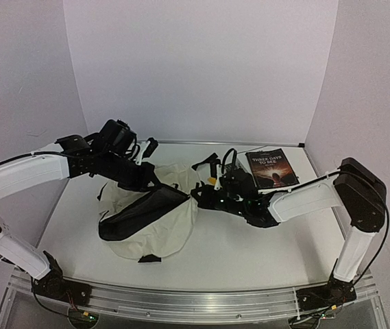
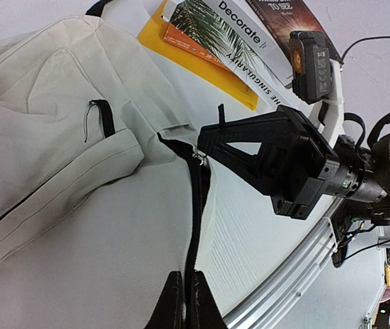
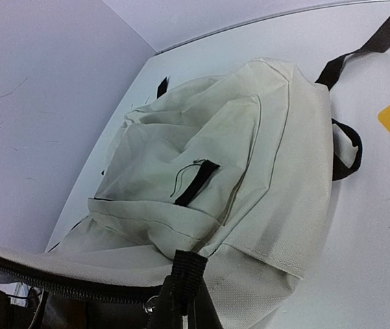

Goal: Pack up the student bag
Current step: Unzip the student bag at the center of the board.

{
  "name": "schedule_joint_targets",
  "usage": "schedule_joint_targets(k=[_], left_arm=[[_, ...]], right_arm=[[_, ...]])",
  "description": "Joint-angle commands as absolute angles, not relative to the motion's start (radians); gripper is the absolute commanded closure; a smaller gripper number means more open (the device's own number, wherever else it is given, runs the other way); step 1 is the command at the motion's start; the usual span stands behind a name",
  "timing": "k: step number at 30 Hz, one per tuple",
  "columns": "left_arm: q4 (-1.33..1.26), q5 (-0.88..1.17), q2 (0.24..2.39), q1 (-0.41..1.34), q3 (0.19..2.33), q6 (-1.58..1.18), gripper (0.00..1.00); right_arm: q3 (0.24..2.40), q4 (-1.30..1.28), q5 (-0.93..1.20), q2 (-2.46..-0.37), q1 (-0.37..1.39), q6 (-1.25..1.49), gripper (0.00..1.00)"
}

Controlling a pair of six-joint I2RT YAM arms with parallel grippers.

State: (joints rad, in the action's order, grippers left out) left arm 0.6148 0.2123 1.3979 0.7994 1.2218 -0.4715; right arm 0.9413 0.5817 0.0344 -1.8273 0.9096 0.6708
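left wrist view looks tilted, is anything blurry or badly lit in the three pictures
top view: soft even light, faint shadows by the bag, book title readable; left wrist view: tilted, bag sharp, lower right corner blurred; right wrist view: bag sharp, right claw at the bottom dark and blurred

The top view hangs high behind the arm bases and faces the back wall (image 1: 201, 68), far enough off to take in the whole bench (image 1: 249, 240). The left wrist view sits close over the student bag (image 2: 64, 205), turned sideways, and looks across to the right tool (image 2: 203, 147) and the books (image 2: 212, 34). The right wrist view, equally close, looks over the bag toward the left wall (image 3: 44, 103). All three views share the bag.
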Motion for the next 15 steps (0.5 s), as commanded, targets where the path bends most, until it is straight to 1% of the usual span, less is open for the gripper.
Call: schedule_joint_targets(k=[1, 7, 10, 15], left_arm=[[0.624, 0.288, 1.315, 0.785, 1.352, -0.399, 1.0], [0.745, 0.371, 1.281, 0.784, 1.426, -0.337, 1.0], [0.767, 0.366, 1.26, 0.784, 1.437, -0.331, 1.0], [0.763, 0.353, 1.253, 0.783, 1.445, -0.329, 1.0]], right_arm=[[0.906, 0.484, -0.129, -1.838, 0.864, 0.702, 1.0], [0.975, 0.469, -0.211, -1.907, 0.85, 0.778, 1.0], [1.005, 0.469, -0.222, -1.938, 0.828, 0.795, 1.0], [1.059, 0.468, -0.195, -1.974, 0.814, 0.737, 1.0]])
